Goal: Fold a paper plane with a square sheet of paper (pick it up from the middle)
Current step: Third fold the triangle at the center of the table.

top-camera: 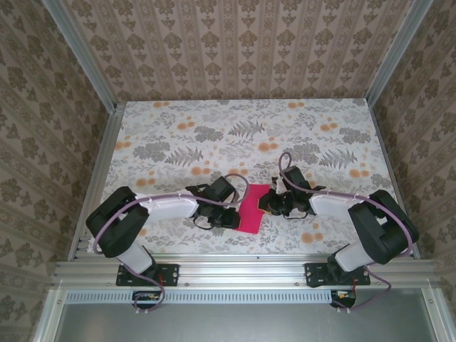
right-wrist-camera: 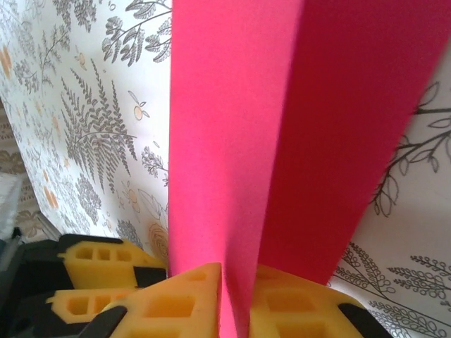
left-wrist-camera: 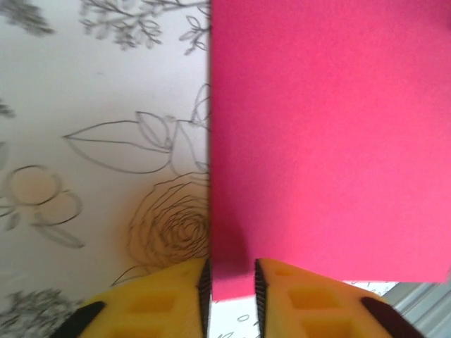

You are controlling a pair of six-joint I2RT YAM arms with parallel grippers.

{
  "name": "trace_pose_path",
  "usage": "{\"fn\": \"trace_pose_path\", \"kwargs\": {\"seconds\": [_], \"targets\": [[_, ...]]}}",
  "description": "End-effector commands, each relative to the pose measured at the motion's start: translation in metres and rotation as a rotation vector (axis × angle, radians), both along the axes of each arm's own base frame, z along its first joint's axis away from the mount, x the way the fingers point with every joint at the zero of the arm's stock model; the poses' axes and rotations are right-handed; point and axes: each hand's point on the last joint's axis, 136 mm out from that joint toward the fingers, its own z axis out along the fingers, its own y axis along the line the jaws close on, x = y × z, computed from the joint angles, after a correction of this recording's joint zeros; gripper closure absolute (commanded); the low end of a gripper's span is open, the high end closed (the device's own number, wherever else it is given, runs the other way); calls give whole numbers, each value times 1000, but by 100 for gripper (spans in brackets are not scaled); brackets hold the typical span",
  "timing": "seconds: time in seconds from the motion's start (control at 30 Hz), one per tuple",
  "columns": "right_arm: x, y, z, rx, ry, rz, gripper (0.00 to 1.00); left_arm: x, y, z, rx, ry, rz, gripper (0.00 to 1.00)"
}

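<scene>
The magenta-red square sheet of paper (top-camera: 252, 211) lies near the table's front edge between my two grippers, with a lengthwise fold. My left gripper (top-camera: 236, 214) is at its left edge. In the left wrist view the sheet (left-wrist-camera: 324, 141) lies flat, and its near corner sits in the narrow gap of the left gripper (left-wrist-camera: 231, 271), whose jaws stand slightly apart. My right gripper (top-camera: 270, 204) is at the right edge. In the right wrist view the right gripper (right-wrist-camera: 237, 274) is shut on the sheet (right-wrist-camera: 232, 127), pinching the raised fold. The left gripper's yellow fingers (right-wrist-camera: 95, 264) show beside it.
The table wears a grey and orange floral cloth (top-camera: 235, 135). Patterned walls (top-camera: 242, 43) close in the back and both sides. An aluminium rail (top-camera: 242, 269) runs along the front edge by the arm bases. Open cloth stretches behind the grippers.
</scene>
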Motion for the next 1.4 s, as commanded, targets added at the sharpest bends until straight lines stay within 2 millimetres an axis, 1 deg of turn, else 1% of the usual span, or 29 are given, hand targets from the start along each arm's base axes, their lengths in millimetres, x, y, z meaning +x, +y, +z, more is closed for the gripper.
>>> {"fn": "trace_pose_path", "kwargs": {"seconds": [0.0,0.07,0.13,0.17,0.23,0.27,0.37,0.5,0.63,0.7,0.73,0.93,1.03,1.17,1.27,1.37], "targets": [[-2,2,4,30,21,-6,87,9,-1,30,15,-151,-68,67],[-1,3,4,39,22,-15,87,4,-7,45,28,-234,-146,59],[-1,3,4,38,25,-18,87,-4,-12,55,71,-312,-239,56],[0,3,3,36,28,-18,87,-7,-12,56,102,-346,-279,54],[0,3,2,30,40,-16,87,-14,-13,57,140,-397,-334,47],[0,4,1,30,45,-13,87,-17,-14,57,147,-418,-353,43],[0,5,0,33,53,-12,87,-27,-20,53,173,-486,-423,36],[0,5,0,31,55,-13,87,-35,-30,44,221,-529,-510,31],[0,5,-1,30,61,-8,86,-33,-37,36,259,-571,-574,27],[1,6,-1,32,61,-7,86,-34,-42,36,262,-596,-610,25],[1,6,0,33,60,-6,86,-35,-44,35,258,-600,-624,21],[3,7,0,33,64,-4,86,-40,-53,29,240,-600,-671,12],[3,7,0,32,68,-3,86,-42,-55,25,238,-592,-676,11],[3,8,0,33,68,-3,86,-33,-51,20,293,-621,-656,12],[3,7,-1,29,73,-2,85,-25,-50,21,318,-655,-629,16],[3,6,-1,22,74,-1,85,-22,-52,26,302,-677,-610,24]]}}
